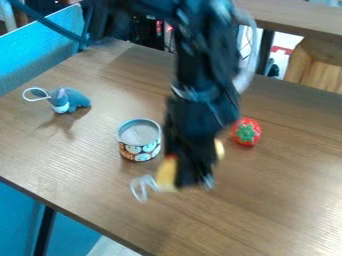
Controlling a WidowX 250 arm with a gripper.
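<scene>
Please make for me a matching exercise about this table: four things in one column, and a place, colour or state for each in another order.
Column 1
1. Animal figure
2. Tin
3. Strawberry
4. Yellow thing

Column 2
A. Red, with a green patch
B. Partly hidden behind the black pincer
C. Blue-grey, near the left edge of the picture
D. Standing upright, with a pattern around its side

Right pairs: 1-C, 2-D, 3-A, 4-B
</scene>
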